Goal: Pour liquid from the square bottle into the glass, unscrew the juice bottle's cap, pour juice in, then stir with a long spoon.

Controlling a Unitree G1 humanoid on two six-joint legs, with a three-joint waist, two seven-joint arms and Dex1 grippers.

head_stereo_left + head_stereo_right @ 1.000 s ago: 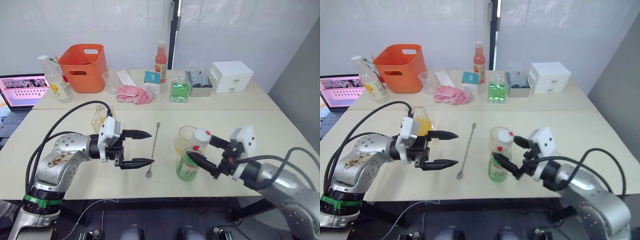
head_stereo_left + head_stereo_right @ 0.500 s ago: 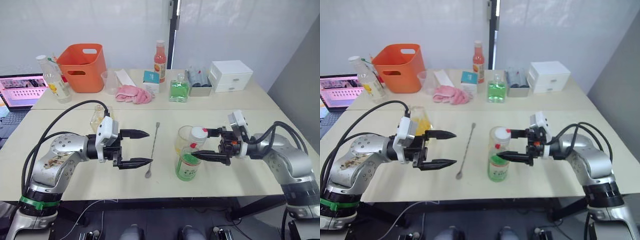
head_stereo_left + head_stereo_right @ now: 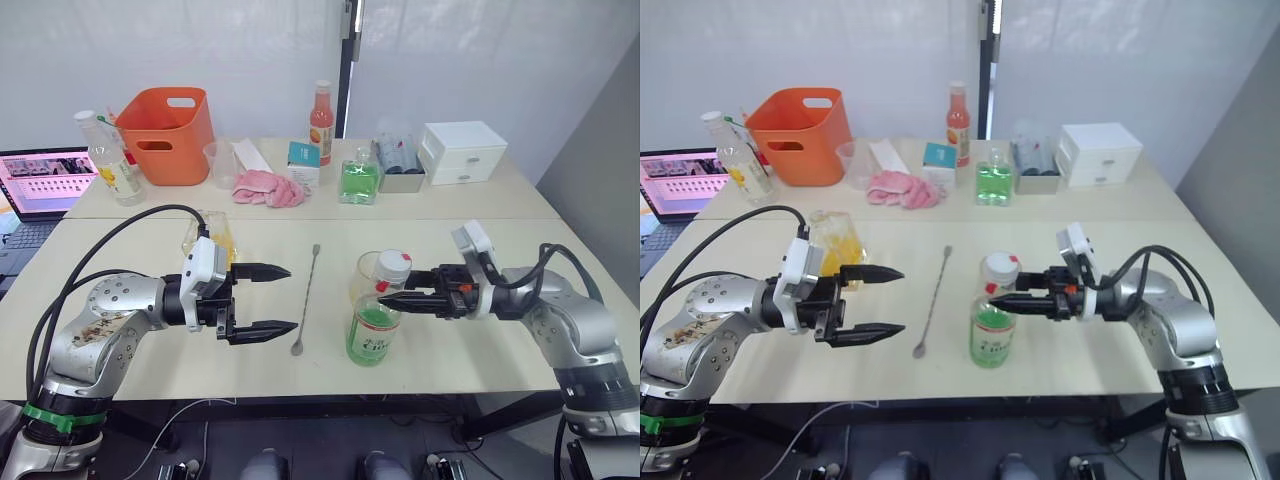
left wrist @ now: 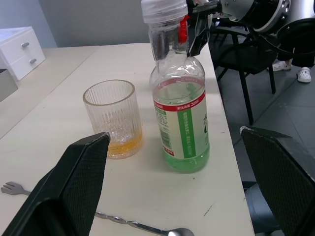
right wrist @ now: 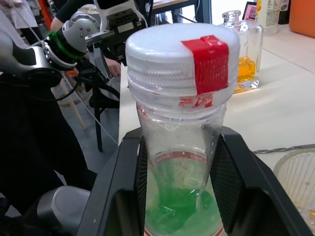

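We see the juice bottle (image 3: 374, 333) standing upright near the table's front edge, a slim clear plastic bottle with a green-and-white label and pale green liquid filling its lower part. The juice bottle's cap (image 5: 183, 55) is still screwed on, white with a strip of red across its top and side. Just behind the bottle stands the glass (image 4: 112, 118), ribbed and clear, with a shallow layer of yellow-orange liquid at its bottom. The long spoon (image 3: 306, 299) lies flat on the table beside them, bowl end toward the front edge. The square bottle (image 3: 833, 240) stands upright farther along, holding yellow-orange liquid.
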